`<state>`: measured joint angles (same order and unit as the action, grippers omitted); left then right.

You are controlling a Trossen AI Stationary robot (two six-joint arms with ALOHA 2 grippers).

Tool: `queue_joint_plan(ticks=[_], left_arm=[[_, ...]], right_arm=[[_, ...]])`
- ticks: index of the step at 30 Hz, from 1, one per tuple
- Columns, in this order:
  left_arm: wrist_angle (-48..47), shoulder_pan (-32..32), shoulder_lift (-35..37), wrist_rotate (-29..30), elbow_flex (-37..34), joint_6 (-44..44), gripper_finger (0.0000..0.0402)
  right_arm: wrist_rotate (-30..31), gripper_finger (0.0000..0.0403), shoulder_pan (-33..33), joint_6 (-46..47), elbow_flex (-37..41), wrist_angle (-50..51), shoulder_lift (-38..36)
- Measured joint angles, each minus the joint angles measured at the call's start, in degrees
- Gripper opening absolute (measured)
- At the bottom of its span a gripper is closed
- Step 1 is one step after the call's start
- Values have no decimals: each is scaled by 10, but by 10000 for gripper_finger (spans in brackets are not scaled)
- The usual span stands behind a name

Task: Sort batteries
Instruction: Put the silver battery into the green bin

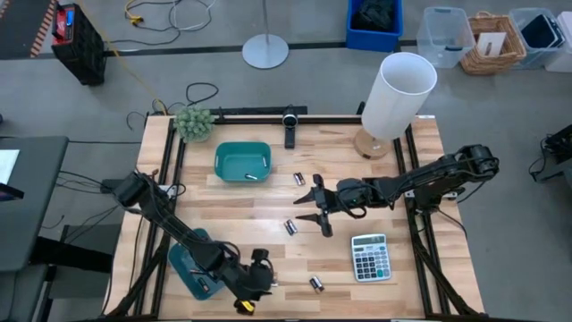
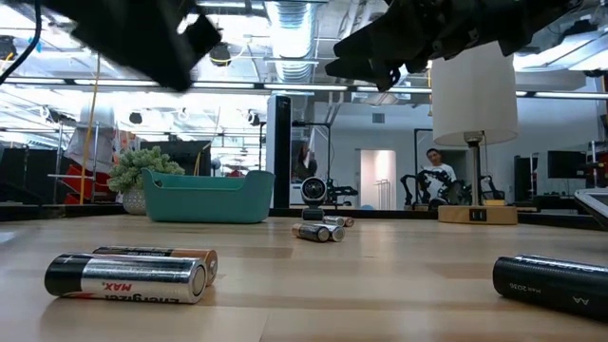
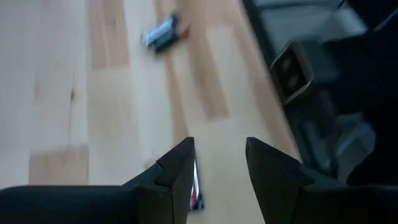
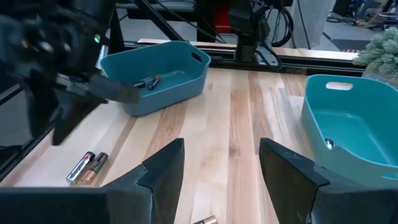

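Count of batteries (image 1: 290, 227): 12 seen. Loose on the table: 8, in four spots, each reading as a pair. One pair is just beside the right claw (image 4: 221, 149), one pair (image 1: 300, 179) is near it, and two pairs are near the left claw (image 3: 221, 146). In bins: 4, with 2 batteries (image 4: 146, 83) in the bin (image 4: 155, 99) by the left claw and 2 batteries (image 4: 328, 144) in the bin (image 4: 348, 124) near the right claw. Bins: 2. Claws: 2. Calculator (image 1: 369, 258): 1. Lamp (image 1: 393, 98): 1. Plant (image 1: 193, 123): 1.

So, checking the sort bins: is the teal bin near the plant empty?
No, the teal bin by the plant has two batteries lying inside it.
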<state>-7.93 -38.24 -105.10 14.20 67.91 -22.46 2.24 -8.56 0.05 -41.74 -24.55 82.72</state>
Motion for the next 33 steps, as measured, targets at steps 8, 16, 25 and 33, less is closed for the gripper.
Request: queue_joint_plan(ticks=[8, 16, 25, 33], left_arm=[[-35, -4, 0, 29, 0, -48, 141], [-45, -13, -1, 57, 1, -84, 141], [-277, -15, -135, 73, 204, -65, 141], [-318, -14, -161, 71, 256, -69, 141]], right_arm=[[10, 223, -24, -5, 0, -17, 0], [13, 223, -22, -7, 0, -18, 0], [13, 223, -22, -7, 0, -16, 0], [13, 223, -22, -7, 0, -16, 0]])
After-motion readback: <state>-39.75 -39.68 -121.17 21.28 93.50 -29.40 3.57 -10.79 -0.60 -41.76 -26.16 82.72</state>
